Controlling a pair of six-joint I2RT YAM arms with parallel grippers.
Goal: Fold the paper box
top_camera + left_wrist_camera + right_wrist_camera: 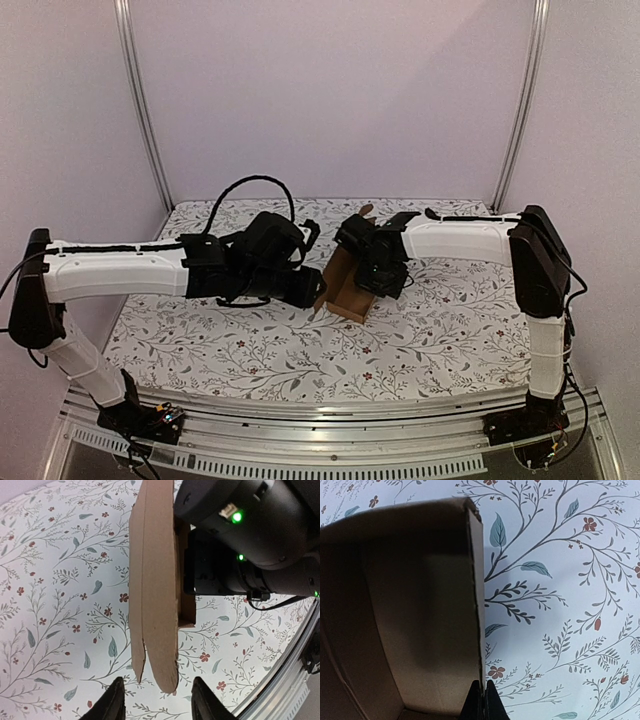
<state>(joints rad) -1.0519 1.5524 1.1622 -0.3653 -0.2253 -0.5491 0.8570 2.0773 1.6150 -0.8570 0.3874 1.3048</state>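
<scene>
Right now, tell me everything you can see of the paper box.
The paper box is plain brown cardboard, unmarked, partly folded into an open tray with raised walls and a shadowed inside. It is at the middle of the floral table. Two rounded flaps stick out toward the open left hand, which appears clear of them. The shut right hand seems to pinch one wall's edge.

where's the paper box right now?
Top view: the paper box sits on the table, just right of centre, between the left gripper and the right gripper, which pinches its wall.
</scene>
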